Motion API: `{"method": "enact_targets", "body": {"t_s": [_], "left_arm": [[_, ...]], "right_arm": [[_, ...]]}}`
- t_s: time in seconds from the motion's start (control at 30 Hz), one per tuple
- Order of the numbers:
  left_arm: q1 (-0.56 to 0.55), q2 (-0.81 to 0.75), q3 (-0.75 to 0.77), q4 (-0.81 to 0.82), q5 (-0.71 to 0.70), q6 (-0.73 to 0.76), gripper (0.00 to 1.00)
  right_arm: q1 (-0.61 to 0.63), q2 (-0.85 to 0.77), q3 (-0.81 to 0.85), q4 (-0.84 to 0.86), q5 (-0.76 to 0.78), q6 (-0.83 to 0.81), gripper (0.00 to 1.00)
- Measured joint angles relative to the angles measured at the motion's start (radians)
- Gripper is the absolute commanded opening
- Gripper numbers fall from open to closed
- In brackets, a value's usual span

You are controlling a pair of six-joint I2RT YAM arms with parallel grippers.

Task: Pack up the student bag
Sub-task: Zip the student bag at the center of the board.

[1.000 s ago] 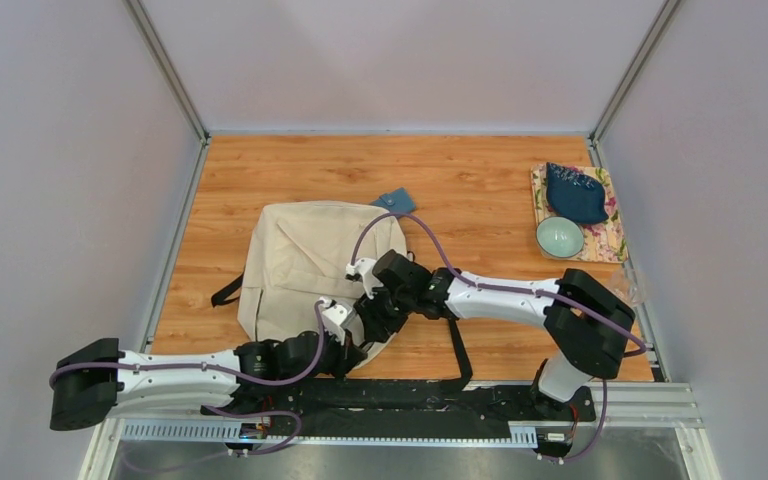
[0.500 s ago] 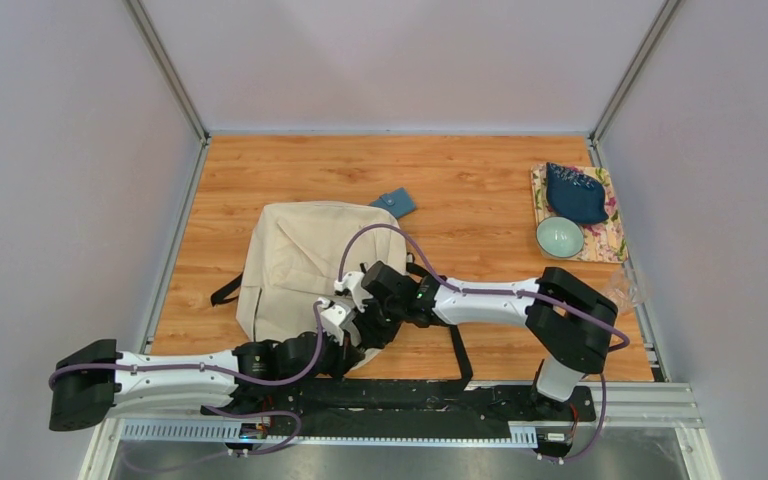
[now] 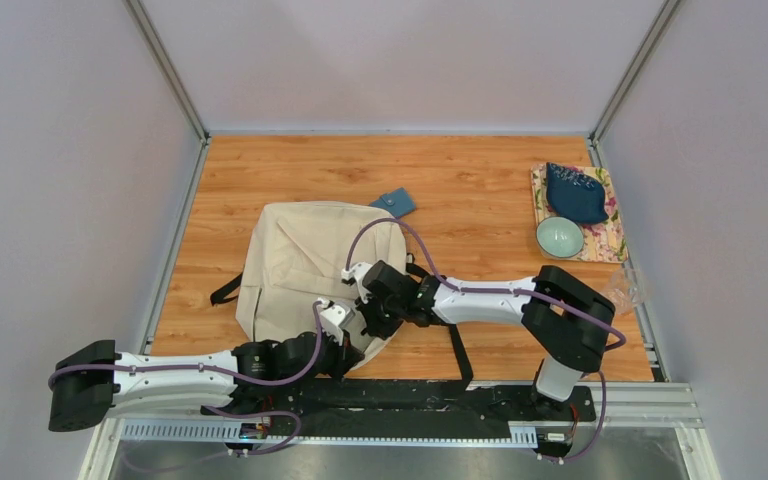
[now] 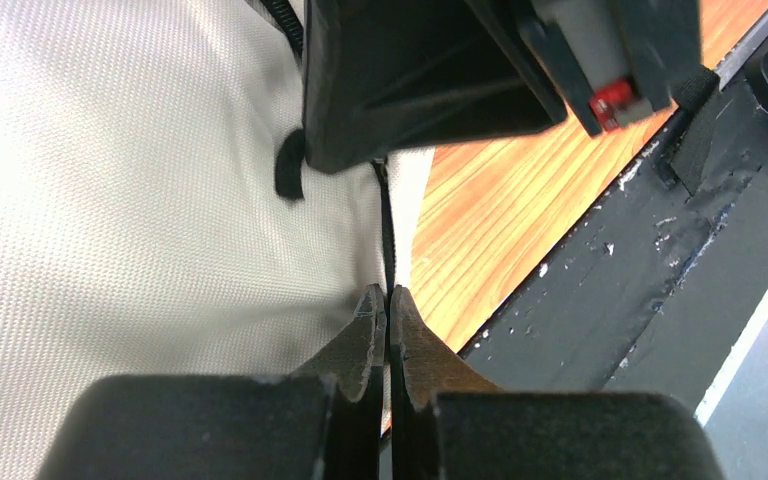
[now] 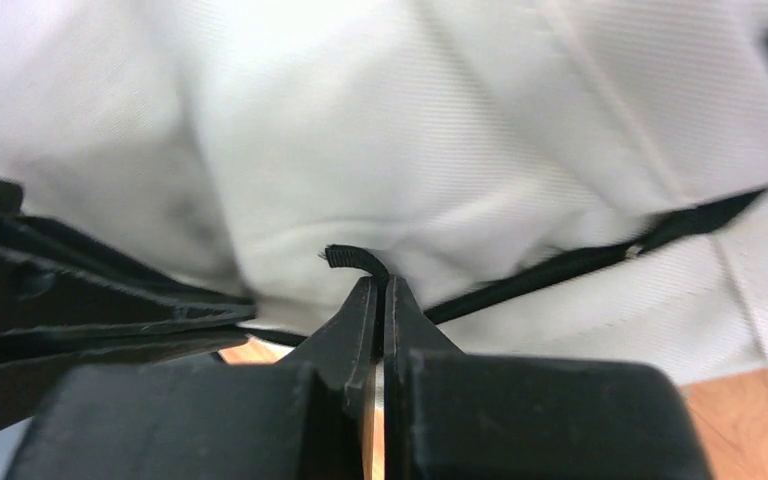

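Note:
The student bag [image 3: 300, 262], a large beige canvas backpack, lies flat in the middle of the table. My left gripper [image 3: 348, 338] is at the bag's near edge. In the left wrist view its jaws [image 4: 388, 296] are shut, pinching the bag's thin black seam edge [image 4: 387, 215] beside the canvas [image 4: 140, 200]. My right gripper [image 3: 368, 318] reaches in from the right, just above the left one. In the right wrist view its jaws [image 5: 380, 286] are shut on a short black pull tab [image 5: 352, 257] of the bag [image 5: 440, 150].
A small teal wallet [image 3: 394, 203] lies behind the bag. At the far right, a floral mat [image 3: 608, 243] carries a dark blue cloth [image 3: 575, 193] and a pale green bowl [image 3: 559, 237]. Black bag straps [image 3: 457, 350] trail over the wood near the arms' base rail [image 3: 410, 395].
My right gripper has lowered at the bag's near edge and closed from open onto the black pull tab. The left gripper has stayed shut in place.

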Motion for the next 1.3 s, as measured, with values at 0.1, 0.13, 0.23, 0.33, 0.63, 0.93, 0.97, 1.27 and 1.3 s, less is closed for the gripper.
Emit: {"method": "enact_targets", "body": {"t_s": [0.1,0.13,0.23,0.33,0.63,0.93,0.97,1.27,1.3], "left_arm": [[0.000,0.000,0.000,0.003,0.002,-0.001,0.00],[0.000,0.000,-0.001,0.004,0.003,-0.001,0.00],[0.000,0.000,-0.002,0.008,0.006,-0.001,0.00],[0.000,0.000,-0.002,0.010,0.009,-0.001,0.00],[0.004,0.014,-0.004,0.030,0.027,0.007,0.00],[0.010,0.064,-0.003,0.086,0.035,0.023,0.00],[0.010,0.072,-0.003,0.093,0.035,0.027,0.00],[0.012,0.137,0.027,0.139,0.041,0.058,0.00],[0.013,0.156,0.037,0.148,0.042,0.065,0.00]], "right_arm": [[-0.031,-0.006,-0.013,0.013,0.026,0.078,0.00],[-0.040,-0.009,-0.023,0.021,0.036,0.109,0.00],[-0.077,-0.017,-0.043,0.042,0.051,0.178,0.00],[-0.081,-0.019,-0.047,0.050,0.076,0.222,0.00],[-0.110,-0.037,-0.048,0.063,0.151,0.295,0.00],[-0.179,-0.061,-0.044,0.063,0.197,0.335,0.00],[-0.184,-0.061,-0.043,0.063,0.201,0.337,0.00],[-0.216,-0.182,-0.120,0.069,0.275,0.399,0.00],[-0.223,-0.208,-0.139,0.072,0.278,0.411,0.00]]}}
